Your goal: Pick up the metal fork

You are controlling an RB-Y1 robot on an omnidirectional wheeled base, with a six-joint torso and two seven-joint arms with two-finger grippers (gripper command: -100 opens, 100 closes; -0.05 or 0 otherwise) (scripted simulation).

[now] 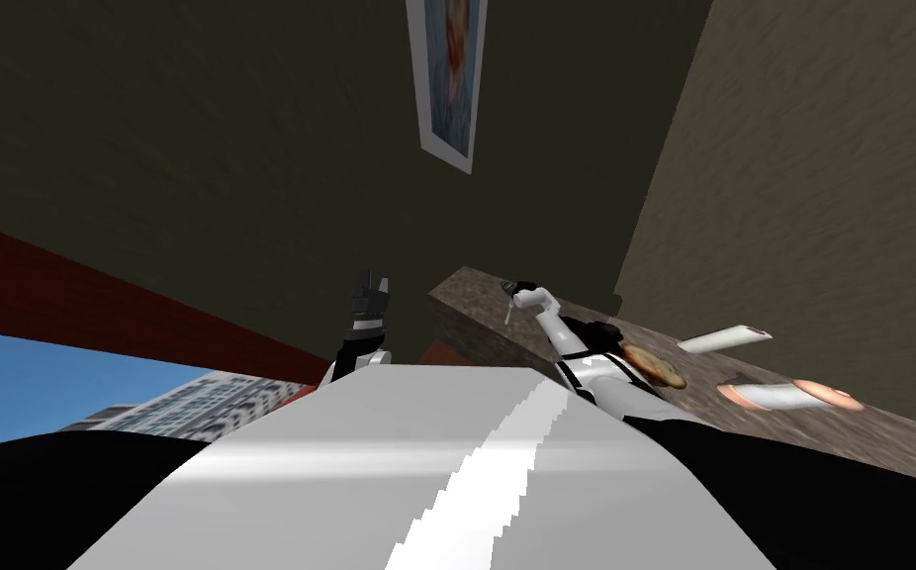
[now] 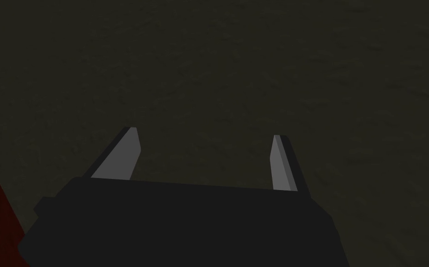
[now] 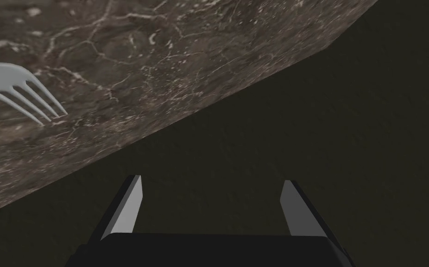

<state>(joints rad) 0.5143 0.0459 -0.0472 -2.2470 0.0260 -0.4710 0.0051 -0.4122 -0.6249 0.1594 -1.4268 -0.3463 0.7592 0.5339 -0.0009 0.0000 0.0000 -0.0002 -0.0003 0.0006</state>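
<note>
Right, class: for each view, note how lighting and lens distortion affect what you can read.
Head view: wide lens, rolled, dim walls splaying, against a bright blue window. Left wrist view: dim, the left gripper's open light grey fingers catch the light. Right wrist view: the pale grey four-tined fork stands out on the brown veined stone counter; dark beyond its edge.

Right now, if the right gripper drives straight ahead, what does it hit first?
Probably the dark flat surface beyond the counter; depth is unclear. The open right gripper aims past the counter's edge, not at it. The fork lies on the counter, well off to one side of that line.
</note>
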